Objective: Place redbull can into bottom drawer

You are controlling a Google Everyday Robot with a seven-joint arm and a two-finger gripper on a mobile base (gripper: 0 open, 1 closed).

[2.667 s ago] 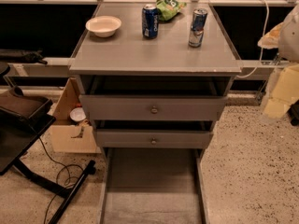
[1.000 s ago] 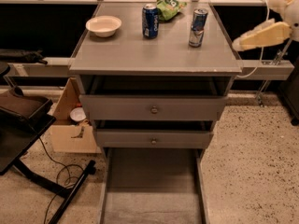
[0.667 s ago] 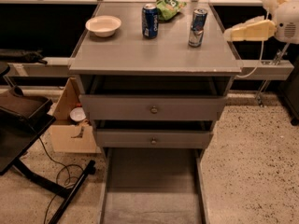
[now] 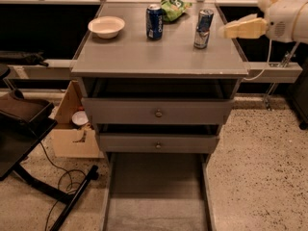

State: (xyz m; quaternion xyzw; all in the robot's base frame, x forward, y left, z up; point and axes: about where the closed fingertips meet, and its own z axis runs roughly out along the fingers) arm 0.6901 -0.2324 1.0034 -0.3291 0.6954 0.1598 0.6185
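Up top, the grey counter [image 4: 159, 57] fills the middle. Below it, the bottom drawer [image 4: 156, 211] stands pulled out, grey floor showing. At upper right the hand [image 4: 226, 30] hovers just beside the upright redbull can [image 4: 203, 28], seemingly apart; how wide it stands, I cannot tell. A white bowl [image 4: 106, 26] sits upper left.

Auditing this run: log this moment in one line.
redbull can: upright on cabinet top | gripper: right of can, apart | bottom drawer: open
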